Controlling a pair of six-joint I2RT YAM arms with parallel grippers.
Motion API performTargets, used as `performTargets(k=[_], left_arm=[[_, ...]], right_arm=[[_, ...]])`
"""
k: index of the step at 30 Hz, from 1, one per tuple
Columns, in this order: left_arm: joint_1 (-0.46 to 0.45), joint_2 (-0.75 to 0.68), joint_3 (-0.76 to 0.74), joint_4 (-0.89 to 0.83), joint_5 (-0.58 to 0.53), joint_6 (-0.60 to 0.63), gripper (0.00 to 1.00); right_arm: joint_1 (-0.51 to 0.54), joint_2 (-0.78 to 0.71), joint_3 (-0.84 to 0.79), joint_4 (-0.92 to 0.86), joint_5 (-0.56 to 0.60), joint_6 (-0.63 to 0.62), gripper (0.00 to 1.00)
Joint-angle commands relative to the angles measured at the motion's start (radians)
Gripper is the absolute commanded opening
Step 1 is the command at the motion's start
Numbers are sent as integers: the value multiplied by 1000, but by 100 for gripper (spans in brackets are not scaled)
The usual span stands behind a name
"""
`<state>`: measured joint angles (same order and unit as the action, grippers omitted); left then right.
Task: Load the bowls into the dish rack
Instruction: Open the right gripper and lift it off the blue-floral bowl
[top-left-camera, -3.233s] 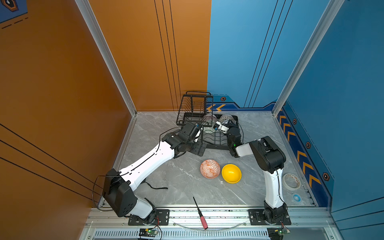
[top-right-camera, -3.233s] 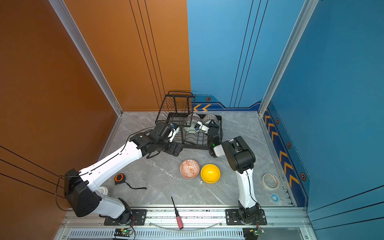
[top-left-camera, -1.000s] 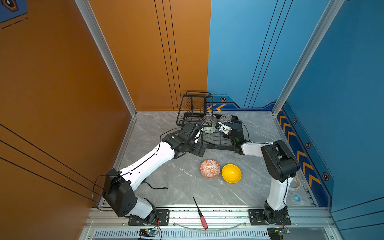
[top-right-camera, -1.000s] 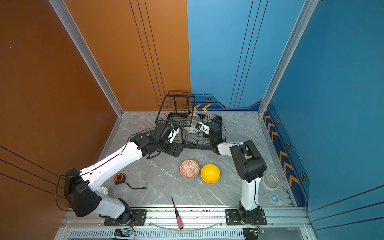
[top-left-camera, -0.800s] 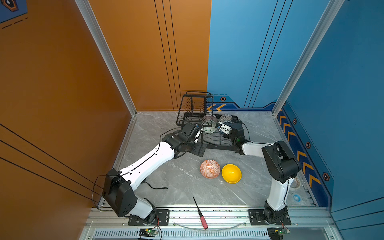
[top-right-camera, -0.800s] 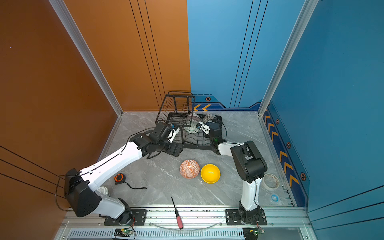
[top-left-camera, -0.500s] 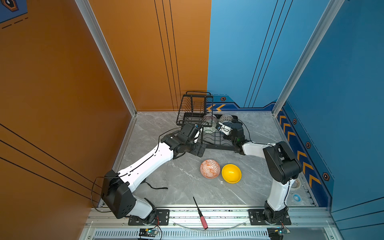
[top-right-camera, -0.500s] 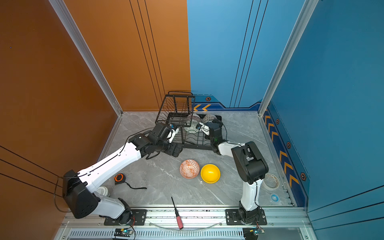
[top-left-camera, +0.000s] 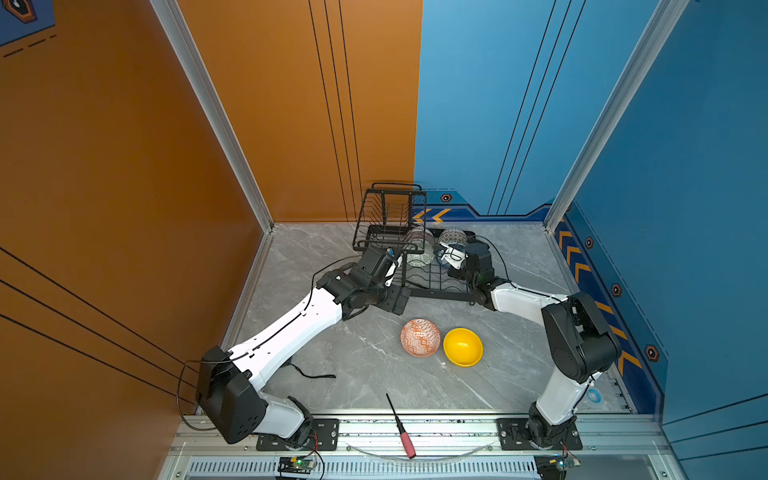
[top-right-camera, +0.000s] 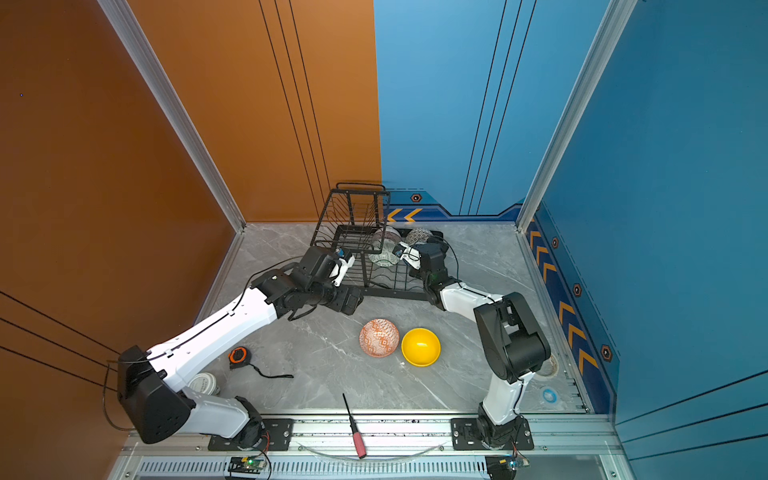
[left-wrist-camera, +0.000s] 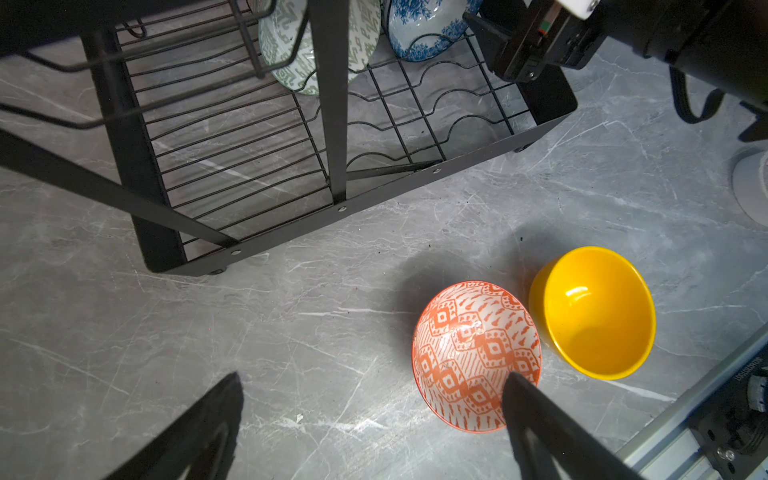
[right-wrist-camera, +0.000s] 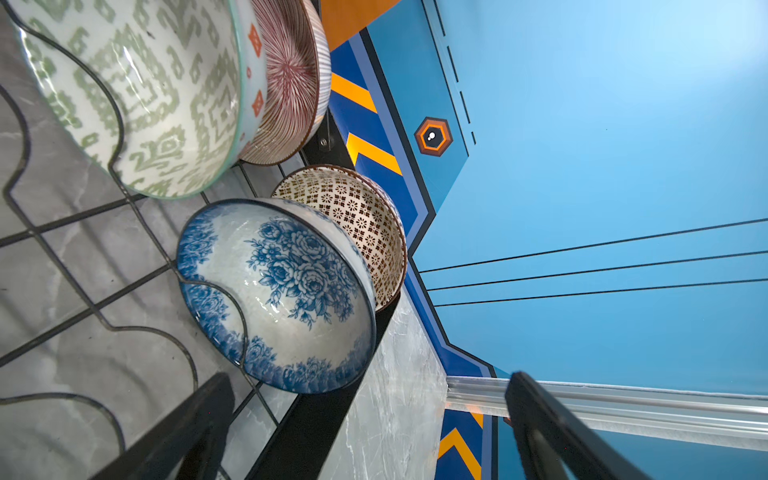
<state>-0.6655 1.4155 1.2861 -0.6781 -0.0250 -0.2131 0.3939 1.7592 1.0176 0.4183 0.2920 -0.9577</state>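
The black wire dish rack (top-left-camera: 436, 296) stands at the back of the table. Four bowls lean in its slots: green-white (right-wrist-camera: 137, 95), pink striped (right-wrist-camera: 291, 83), dotted (right-wrist-camera: 357, 216) and blue floral (right-wrist-camera: 282, 291). An orange-patterned bowl (top-left-camera: 420, 337) and a yellow bowl (top-left-camera: 463, 347) sit upright side by side on the table in front of the rack. My left gripper (left-wrist-camera: 374, 380) hangs open and empty above the table, just in front of the rack's left corner, near the orange bowl (left-wrist-camera: 473, 353). My right gripper (right-wrist-camera: 370, 377) is open and empty, straddling the rack's right end beside the blue bowl.
A red-handled screwdriver (top-left-camera: 401, 428) lies at the front edge. An orange tape measure (top-right-camera: 239, 357) and a tape roll (top-right-camera: 203, 382) lie under the left arm. Another roll (top-right-camera: 548, 368) sits behind the right arm. Walls close in on three sides.
The right arm's elbow has swung outward to the right while its gripper stayed at the rack's right end. The left arm has barely moved.
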Motion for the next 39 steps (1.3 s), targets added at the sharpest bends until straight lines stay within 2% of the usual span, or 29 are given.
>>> performTargets(k=[1,11,15,22,29,32,39], left_arm=[[12,-27,-20,-3,-11,-3,98],[8,-36,-24,-3,-19,-4,98],[8,-41,-22,-2,-22,-2,98],[6,-41,-3,-4,-16,7,98],[-1,-39,6,-15,-26,5,98],[-3,-33,23,-30,-27,4,98],[-2,-21,35,-50,-38,12,98]], right_arm=[[3,-62,-7,-105,-36,75,100],[35,-231,5,-324,-59,156,100],[49,-299,74,-539,-67,298,100],[102,-408,151,-799,-27,532,100],[111,-443,296,-1099,-76,759,100],[118,-441,346,-1192,-115,818,100],[125,-417,413,-1312,-130,856,100]])
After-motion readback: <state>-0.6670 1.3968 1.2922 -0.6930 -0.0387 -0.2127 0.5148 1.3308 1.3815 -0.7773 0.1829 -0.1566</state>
